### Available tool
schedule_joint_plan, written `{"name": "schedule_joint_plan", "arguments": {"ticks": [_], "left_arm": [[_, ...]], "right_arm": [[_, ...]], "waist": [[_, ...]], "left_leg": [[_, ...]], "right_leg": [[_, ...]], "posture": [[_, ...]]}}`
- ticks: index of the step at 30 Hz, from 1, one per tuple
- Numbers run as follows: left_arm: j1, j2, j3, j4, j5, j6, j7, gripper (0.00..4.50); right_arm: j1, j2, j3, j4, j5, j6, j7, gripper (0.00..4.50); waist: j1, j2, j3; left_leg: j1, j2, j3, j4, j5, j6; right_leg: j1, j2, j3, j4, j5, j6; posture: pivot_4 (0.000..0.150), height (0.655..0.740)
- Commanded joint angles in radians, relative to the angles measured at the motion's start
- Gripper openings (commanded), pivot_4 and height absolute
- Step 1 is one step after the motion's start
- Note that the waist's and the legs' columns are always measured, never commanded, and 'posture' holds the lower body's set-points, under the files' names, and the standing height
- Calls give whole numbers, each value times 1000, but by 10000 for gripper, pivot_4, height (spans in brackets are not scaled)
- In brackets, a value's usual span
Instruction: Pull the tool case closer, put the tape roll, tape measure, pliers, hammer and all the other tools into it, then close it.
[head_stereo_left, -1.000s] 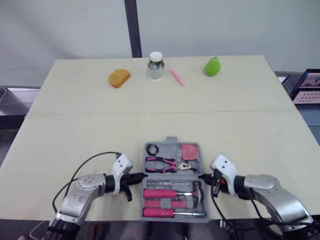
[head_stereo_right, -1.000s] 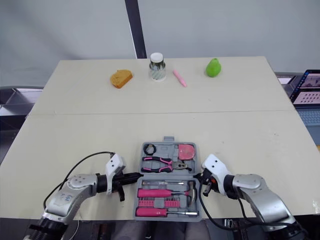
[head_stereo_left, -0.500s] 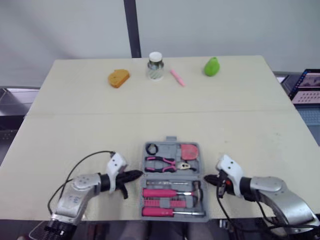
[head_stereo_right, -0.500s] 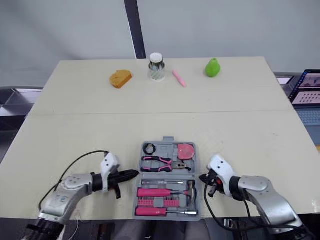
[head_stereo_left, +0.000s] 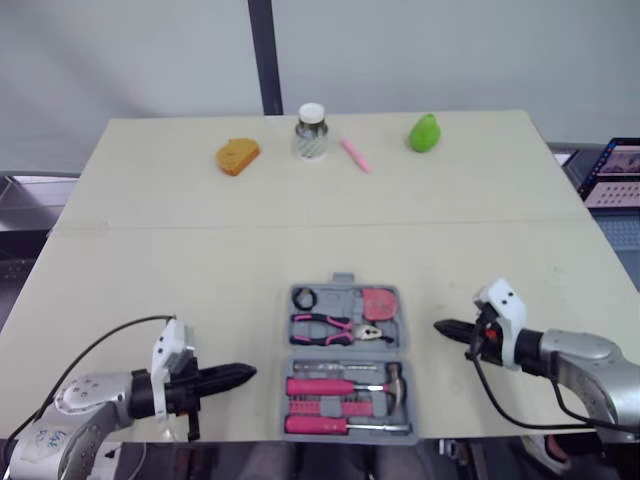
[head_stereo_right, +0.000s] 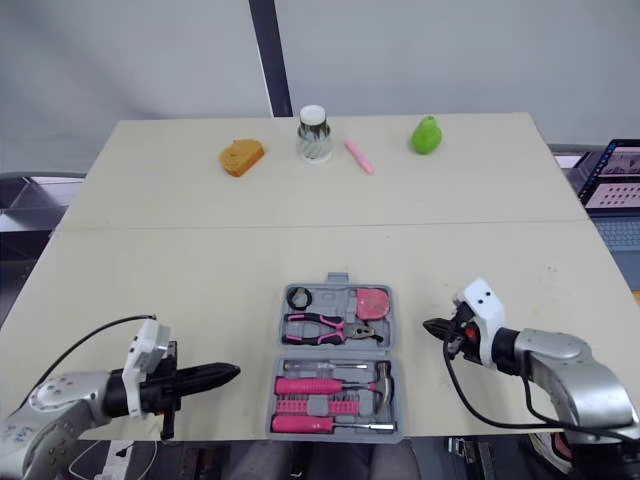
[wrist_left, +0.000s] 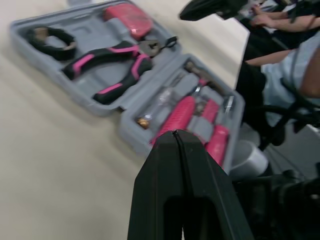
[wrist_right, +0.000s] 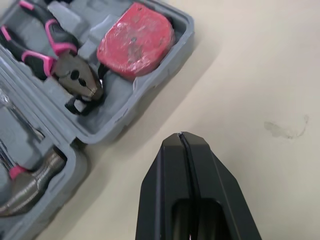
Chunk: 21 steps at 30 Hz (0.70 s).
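Eye view: the tool case (head_stereo_left: 347, 365) lies open at the near edge of the worktop (head_stereo_left: 180, 250); its lowest row is plain to see. The left hand (head_stereo_left: 246, 373) and right hand (head_stereo_left: 441, 326), earlier at the case's sides, are now drawn clear of it, each pressed together.
Left wrist view: tape roll (wrist_left: 50, 39) and pliers (wrist_left: 132, 56) are seated in the case.
Right wrist view: tape measure (wrist_right: 135, 40) is seated; hammer (wrist_right: 30, 185) is cut off by the edge.

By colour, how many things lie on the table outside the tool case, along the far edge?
Orange: 1, the orange object
Clear glass with a white lid: 1, the jar
Pink: 1, the pink stick
Green: 1, the green object
Total: 4
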Motion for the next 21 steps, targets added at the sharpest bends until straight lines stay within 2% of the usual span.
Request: {"name": "schedule_joint_plan", "arguments": {"ticks": [1,2,3,6,7,10,21], "left_arm": [[12,-13,-81,-6,81,-77,4,0],[14,-15,-104,3,106,-99,6,0],[15,-19,-126,11,125,-118,5,0],[1,-39,-177,35,165,-161,13,0],[-8,-48,-195,49,181,-179,15,0],[-39,-80,-247,101,233,-233,28,0],[-120,-151,-367,223,326,-350,32,0]], "right_arm": [[-41,12,-22,22,63,66,11,5087],[-54,14,-20,32,71,79,11,7313],[-68,15,-16,42,77,94,11,11548],[-110,20,-7,73,102,148,8,26982],[-125,26,-5,83,112,167,7,30233],[-161,41,2,116,126,202,5,44519],[-245,97,-14,198,182,307,-2,44809]], "waist": [[0,0,0],[0,0,0],[1,0,0],[1,0,0],[0,0,0],[1,0,0],[0,0,0]], "left_leg": [[0,0,1,0,0,0],[0,0,1,0,0,0],[0,0,1,0,0,1],[0,0,1,0,0,1],[0,0,1,0,0,1],[0,0,1,0,0,1],[0,0,1,1,0,1]], "right_leg": [[0,0,0,0,0,0],[0,0,0,0,0,0],[0,0,0,0,0,0],[0,0,0,0,0,0],[0,0,0,0,0,0],[0,0,0,0,0,0],[0,0,0,1,0,0]], "posture": [[1500,7400],[1500,7400],[1500,7400],[1500,7400],[1500,7400],[1500,7400],[1500,7400]]}}
